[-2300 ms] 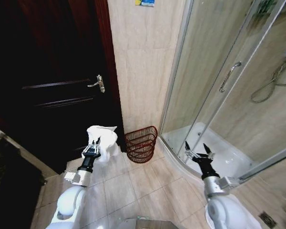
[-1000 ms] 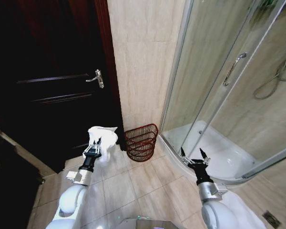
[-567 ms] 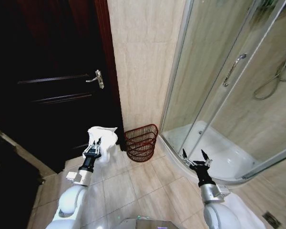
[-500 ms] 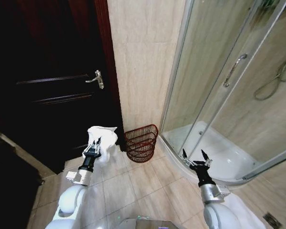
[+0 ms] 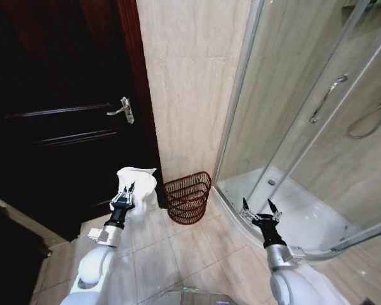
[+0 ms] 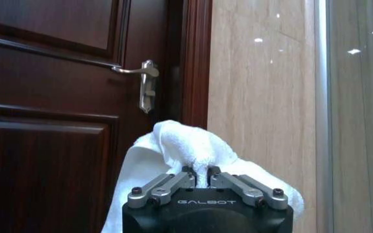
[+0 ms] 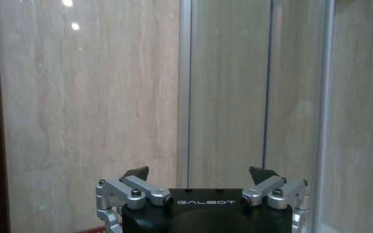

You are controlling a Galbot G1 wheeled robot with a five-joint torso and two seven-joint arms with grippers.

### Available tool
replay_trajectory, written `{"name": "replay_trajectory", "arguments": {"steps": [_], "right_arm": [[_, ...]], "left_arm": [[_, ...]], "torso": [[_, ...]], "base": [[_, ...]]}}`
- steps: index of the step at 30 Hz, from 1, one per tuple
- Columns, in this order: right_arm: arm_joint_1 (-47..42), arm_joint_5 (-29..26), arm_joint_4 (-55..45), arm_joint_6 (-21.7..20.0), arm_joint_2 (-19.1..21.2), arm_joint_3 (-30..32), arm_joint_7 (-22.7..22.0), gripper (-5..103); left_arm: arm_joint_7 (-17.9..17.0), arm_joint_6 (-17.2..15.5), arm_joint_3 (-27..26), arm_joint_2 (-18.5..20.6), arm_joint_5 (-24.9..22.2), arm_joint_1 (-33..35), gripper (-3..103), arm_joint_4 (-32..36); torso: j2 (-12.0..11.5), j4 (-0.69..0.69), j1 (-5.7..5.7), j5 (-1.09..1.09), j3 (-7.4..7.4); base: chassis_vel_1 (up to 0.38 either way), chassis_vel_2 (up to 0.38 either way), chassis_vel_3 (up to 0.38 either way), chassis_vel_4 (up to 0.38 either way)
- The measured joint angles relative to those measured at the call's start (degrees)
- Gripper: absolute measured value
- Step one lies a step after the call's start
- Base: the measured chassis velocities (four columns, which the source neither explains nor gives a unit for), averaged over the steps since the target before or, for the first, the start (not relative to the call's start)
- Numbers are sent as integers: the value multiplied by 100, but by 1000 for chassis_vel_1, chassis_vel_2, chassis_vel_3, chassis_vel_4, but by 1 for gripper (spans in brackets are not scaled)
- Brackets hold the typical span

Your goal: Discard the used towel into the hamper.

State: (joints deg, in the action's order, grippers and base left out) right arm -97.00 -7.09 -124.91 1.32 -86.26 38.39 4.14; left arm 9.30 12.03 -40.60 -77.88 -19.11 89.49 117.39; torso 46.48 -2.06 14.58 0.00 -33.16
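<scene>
The left gripper has its jaws closed on a bunched fold of the white towel, which rises above the fingers and drapes down around them. It is held up in front of the dark wooden door, left of the hamper, a reddish-brown openwork basket standing on the tiled floor against the beige wall. The right gripper, jaws spread wide and holding nothing, waits near the curved shower enclosure. The towel is beside the hamper, not over its mouth, so letting go here would likely drop it on the floor. A hanging fold might also catch the rim and tip the light basket. The hamper is hemmed in by door frame, wall and shower curb; open floor lies toward the robot.
</scene>
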Motion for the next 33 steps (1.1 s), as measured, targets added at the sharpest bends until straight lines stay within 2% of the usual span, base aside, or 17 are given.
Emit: {"name": "replay_trajectory", "arguments": {"steps": [13, 16, 23, 33], "right_arm": [[138, 84, 15, -120, -27, -45, -99, 100], [87, 108, -46, -299, -37, -41, -123, 100], [47, 178, -35, -297, -55, -44, -127, 100], [228, 214, -44, -315, -59, -120, -169, 100]], "left_arm": [[18, 7, 142, 32, 125, -189, 7, -175], [17, 5, 252, 9, 174, -225, 7, -219], [13, 20, 309, -19, 179, -229, 7, -289], [54, 67, 279, 85, -6, -293, 7, -314]], "torso": [[6, -1, 0, 0, -2], [7, -1, 2, 0, -3], [8, 0, 2, 0, -4], [9, -2, 3, 0, -5]], "base": [[0, 0, 0, 0], [0, 0, 0, 0], [-18, -13, -11, -19], [-1, -5, -5, -2]]}}
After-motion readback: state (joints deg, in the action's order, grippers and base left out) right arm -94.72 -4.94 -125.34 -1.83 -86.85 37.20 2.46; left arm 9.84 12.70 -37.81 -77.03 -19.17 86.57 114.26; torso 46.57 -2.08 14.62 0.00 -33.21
